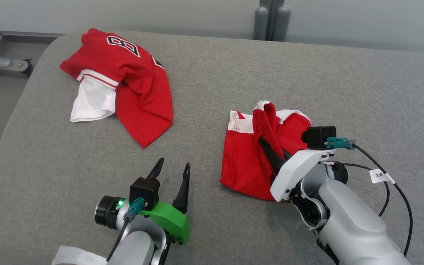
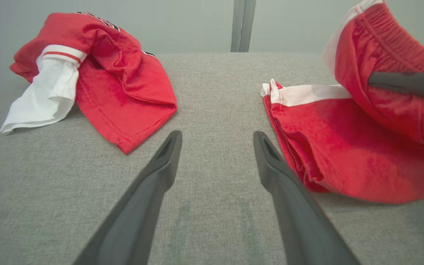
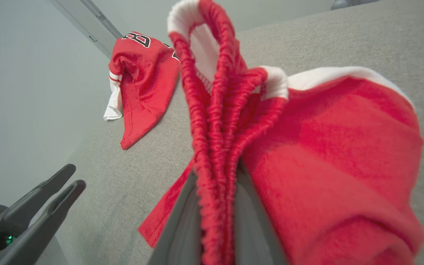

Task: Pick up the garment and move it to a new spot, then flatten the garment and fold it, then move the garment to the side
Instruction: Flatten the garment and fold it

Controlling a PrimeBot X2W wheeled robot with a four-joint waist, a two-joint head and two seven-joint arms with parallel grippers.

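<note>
Red shorts with a white side stripe are lying crumpled on the grey fabric surface. Their ribbed waistband is standing bunched up above the rest of the cloth. The right end effector is reaching into the shorts from the robot's side. Its two dark fingers are closing narrowly on that gathered waistband, and in the right wrist view the elastic is rising in folds between them. The pinched part is being held up, while the lower part of the shorts is resting on the surface.

The left end effector is hanging just to the left of the shorts, a little nearer the robot. Its fingers are spreading wide with nothing between them.

A red jersey with a white part and a black-and-white number is lying in a heap. It is sitting well to the left of the shorts and farther from the robot, apart from both end effectors.
</note>
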